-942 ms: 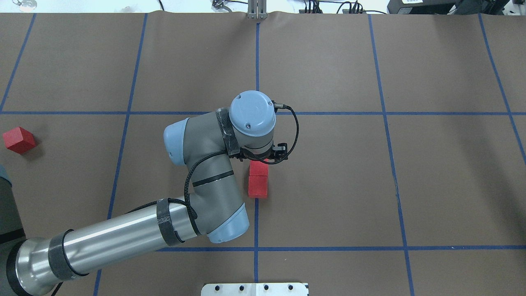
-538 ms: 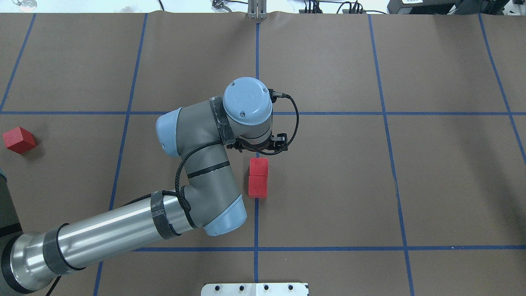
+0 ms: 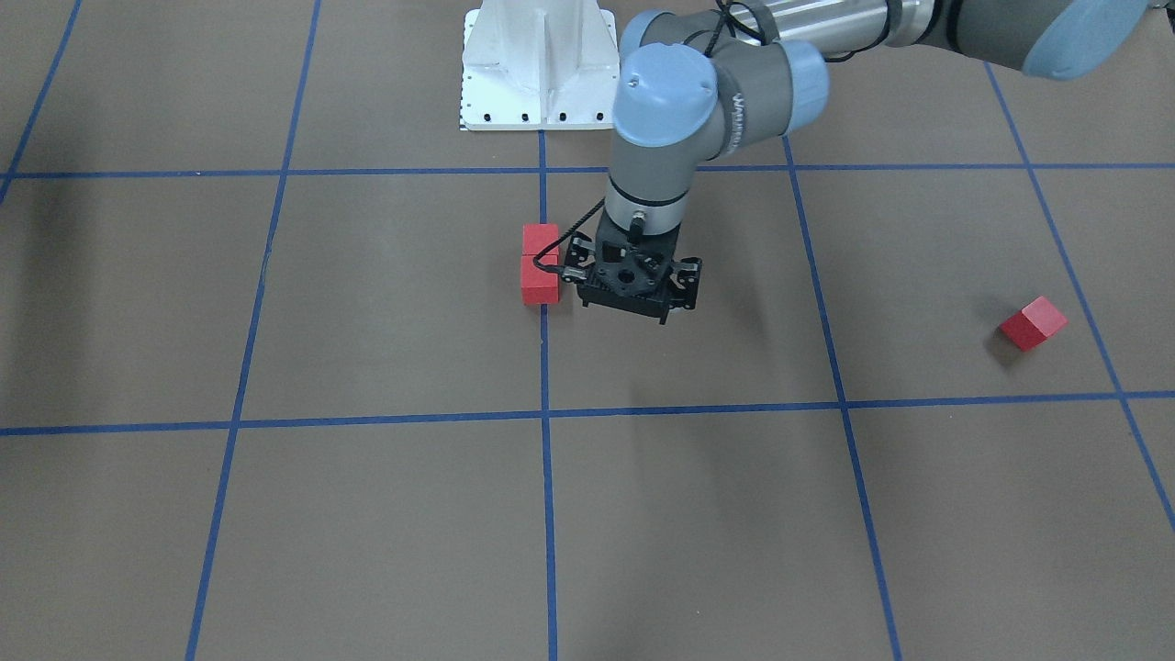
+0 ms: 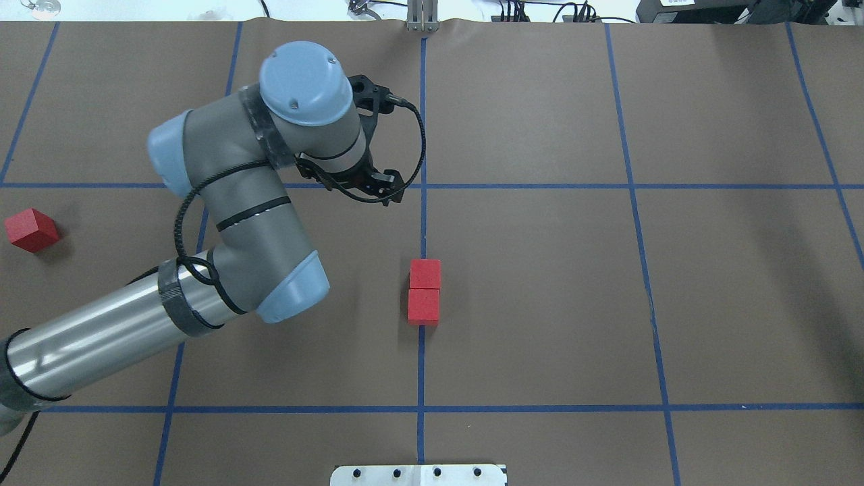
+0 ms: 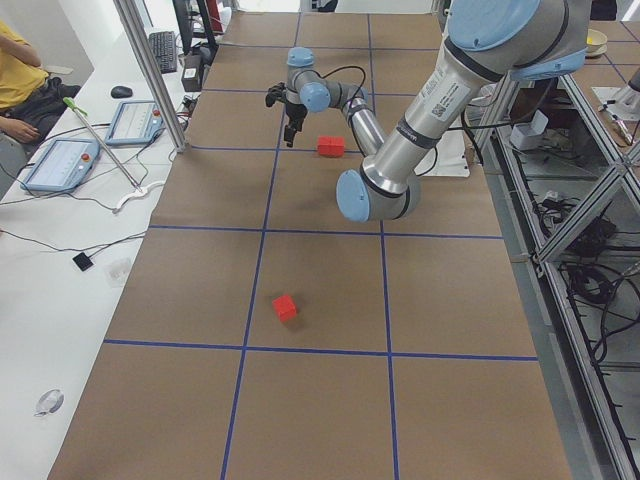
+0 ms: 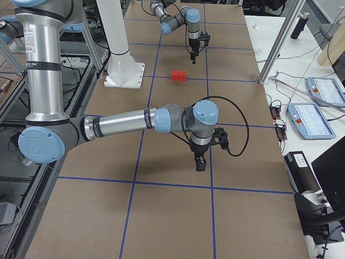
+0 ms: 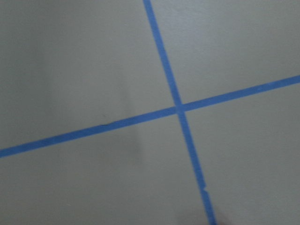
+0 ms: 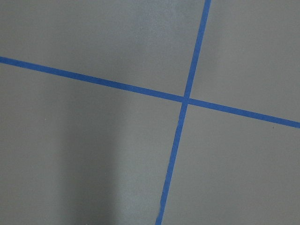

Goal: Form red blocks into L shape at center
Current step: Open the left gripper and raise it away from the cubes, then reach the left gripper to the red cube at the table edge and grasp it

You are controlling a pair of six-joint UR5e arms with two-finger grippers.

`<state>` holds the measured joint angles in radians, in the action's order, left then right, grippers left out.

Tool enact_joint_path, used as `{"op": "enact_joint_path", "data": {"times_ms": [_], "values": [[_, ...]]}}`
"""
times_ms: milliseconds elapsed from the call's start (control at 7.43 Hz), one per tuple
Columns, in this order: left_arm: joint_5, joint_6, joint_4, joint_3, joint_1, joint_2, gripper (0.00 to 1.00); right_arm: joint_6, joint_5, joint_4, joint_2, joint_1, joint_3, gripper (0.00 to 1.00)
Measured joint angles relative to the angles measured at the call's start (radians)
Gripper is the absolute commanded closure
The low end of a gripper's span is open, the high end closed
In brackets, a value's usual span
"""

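Observation:
Two red blocks (image 4: 424,275) (image 4: 423,306) lie touching in a short line on the centre grid line; they also show in the front view (image 3: 541,264). The third red block (image 4: 30,229) lies alone at the table's far left, also in the front view (image 3: 1034,323). My left gripper (image 4: 364,187) hangs open and empty above the table, beyond and to the left of the pair, and shows in the front view (image 3: 633,308). My right gripper (image 6: 200,164) shows only in the right side view, over bare table; it is open and empty.
Brown table with blue tape grid lines (image 4: 422,135). The white robot base plate (image 3: 537,64) stands at the near edge. A metal post (image 5: 150,70), tablets and a seated person (image 5: 20,80) are beside the table's far side.
My left gripper has risen off the upper block of the pair and moved a little beyond and to the left of the pair. Both centre blocks stay in place; the lone block has not moved.

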<state>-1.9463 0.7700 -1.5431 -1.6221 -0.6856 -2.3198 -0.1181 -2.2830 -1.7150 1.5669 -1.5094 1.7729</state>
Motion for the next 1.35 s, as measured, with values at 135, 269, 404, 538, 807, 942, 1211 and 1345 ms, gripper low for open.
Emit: {"op": "enact_joint_path", "data": {"times_ms": [135, 269, 404, 538, 807, 942, 1211, 1345], "values": [[-0.056, -0.103, 0.0, -0.052, -0.056, 0.087, 0.0, 0.0, 0.0, 0.0, 0.0, 0.0, -0.001, 0.0], [-0.098, -0.21, -0.003, -0.1, -0.11, 0.176, 0.0, 0.0, 0.0, 0.0, -0.001, 0.0, -0.001, 0.0], [-0.125, -0.321, -0.008, -0.14, -0.163, 0.262, 0.0, 0.0, -0.001, 0.0, -0.001, 0.0, -0.002, 0.0], [-0.146, -0.449, -0.014, -0.166, -0.223, 0.339, 0.0, 0.001, -0.001, 0.0, -0.001, 0.0, -0.002, 0.0], [-0.22, -0.716, -0.018, -0.175, -0.359, 0.459, 0.01, 0.003, -0.001, 0.0, -0.001, 0.0, -0.001, 0.0], [-0.257, -0.843, -0.019, -0.174, -0.417, 0.52, 0.07, 0.006, -0.001, 0.0, -0.001, 0.0, -0.001, 0.0], [-0.319, -1.083, -0.02, -0.155, -0.484, 0.615, 0.07, 0.013, -0.001, 0.0, -0.003, 0.0, -0.001, 0.0], [-0.357, -1.196, -0.02, -0.124, -0.507, 0.635, 0.17, 0.016, -0.001, 0.0, -0.007, 0.0, -0.001, 0.0]]}}
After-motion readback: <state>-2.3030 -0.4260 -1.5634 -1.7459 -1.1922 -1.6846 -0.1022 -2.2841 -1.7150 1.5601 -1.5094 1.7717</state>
